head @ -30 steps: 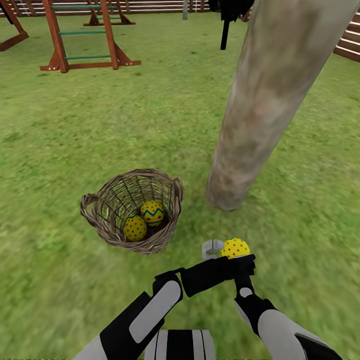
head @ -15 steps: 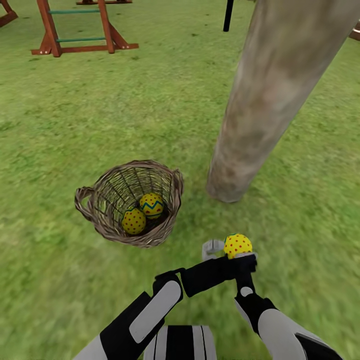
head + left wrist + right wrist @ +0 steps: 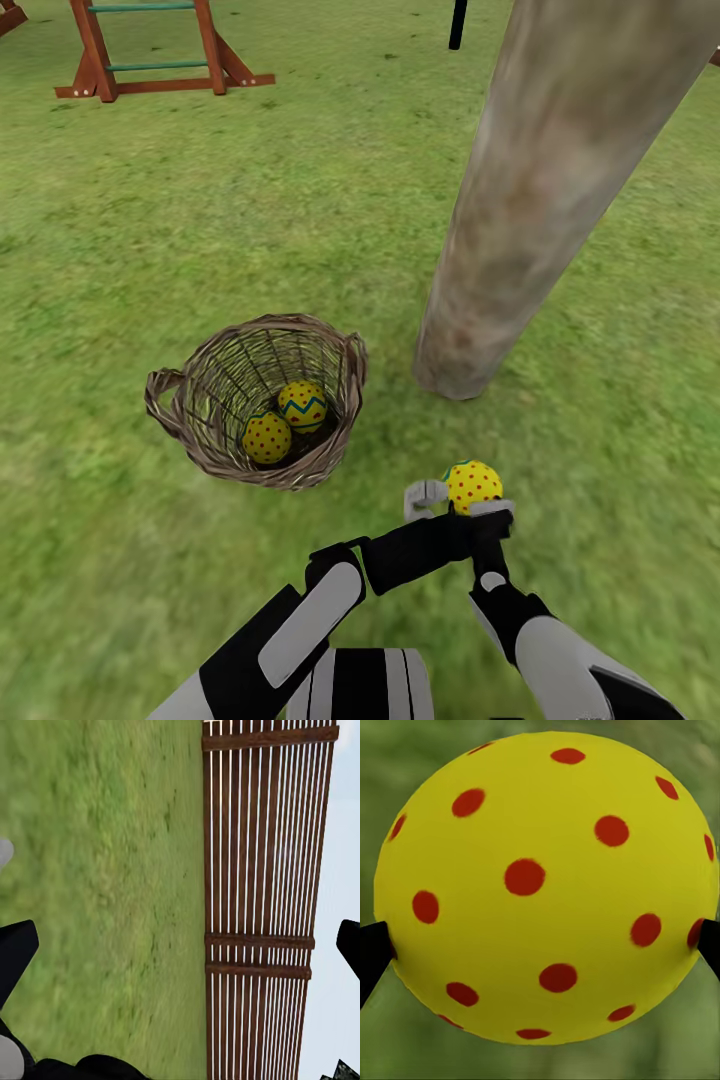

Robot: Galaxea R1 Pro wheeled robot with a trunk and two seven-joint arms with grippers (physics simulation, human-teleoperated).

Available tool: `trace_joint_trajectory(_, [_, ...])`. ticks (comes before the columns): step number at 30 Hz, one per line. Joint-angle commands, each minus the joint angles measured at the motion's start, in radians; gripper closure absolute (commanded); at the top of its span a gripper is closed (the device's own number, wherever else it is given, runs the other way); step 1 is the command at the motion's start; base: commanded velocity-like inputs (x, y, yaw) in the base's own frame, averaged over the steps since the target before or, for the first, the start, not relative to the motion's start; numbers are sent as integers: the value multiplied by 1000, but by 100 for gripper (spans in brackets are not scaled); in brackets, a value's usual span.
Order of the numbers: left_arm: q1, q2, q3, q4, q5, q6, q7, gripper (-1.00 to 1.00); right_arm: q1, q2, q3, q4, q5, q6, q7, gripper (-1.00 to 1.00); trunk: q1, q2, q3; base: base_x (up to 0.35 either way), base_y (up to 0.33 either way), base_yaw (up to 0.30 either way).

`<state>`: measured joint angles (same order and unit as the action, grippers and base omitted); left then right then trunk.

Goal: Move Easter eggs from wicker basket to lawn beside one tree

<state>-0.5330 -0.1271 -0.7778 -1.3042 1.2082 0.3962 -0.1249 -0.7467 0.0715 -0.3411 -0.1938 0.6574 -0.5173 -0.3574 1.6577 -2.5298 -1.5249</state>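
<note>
Two Easter eggs (image 3: 283, 420) still in the wicker basket (image 3: 190, 415), at 10 o'clock from the third egg (image 3: 473, 484), still clamped in the right hand (image 3: 470, 508) near the tree (image 3: 500, 290). Left hand (image 3: 180, 967) spread wide, facing fence (image 3: 262, 907).

the lawn (image 3: 150, 250) is a wide, flat stretch of mottled green grass, paler in some patches and darker in others. the wicker basket (image 3: 200, 455) stands directly on it in the near left part of the head view, upright, with two easter eggs (image 3: 285, 420) inside it rather than on the grass. just to the right of the basket, apart from it, the tree (image 3: 520, 220) rises from the lawn on a thick grey-beige trunk. far back on the left, a wooden play set (image 3: 150, 50) rests its legs on the grass. a brown slat fence (image 3: 259, 900) borders the lawn.
</note>
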Motion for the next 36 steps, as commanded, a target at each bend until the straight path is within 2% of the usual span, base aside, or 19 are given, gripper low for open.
trace_joint_trajectory(1, [-1,0,0,0,7,4,-1,-100,0,0,6,31,20,176,-4,100,0,0,-1,0,0,0])
trace_joint_trajectory(6, [0,0,1,0,7,4,-1,-100,0,0,9,31,22,176,-4,100,0,0,-1,0,0,0])
trace_joint_trajectory(7, [1,0,1,0,8,3,-2,-100,0,1,7,24,21,-36,0,100,0,0,-1,0,0,0])
trace_joint_trajectory(10, [11,0,2,0,8,3,-2,-100,0,-3,10,30,21,-19,-8,100,0,0,-1,0,0,0])
trace_joint_trajectory(11, [17,0,2,0,8,3,-2,-100,-1,-5,10,31,21,-14,-8,-100,0,0,-1,0,0,0])
trace_joint_trajectory(16, [21,0,2,2,8,3,-2,-100,0,-8,10,31,22,11,-5,-100,0,0,-1,0,0,0])
trace_joint_trajectory(24, [21,0,2,3,8,2,-2,-100,0,-9,10,30,22,11,-5,-100,0,0,-1,0,0,0])
trace_joint_trajectory(36, [21,1,2,3,10,2,-1,-100,-1,-6,10,30,22,11,-3,-100,-6,3,46,0,0,0])
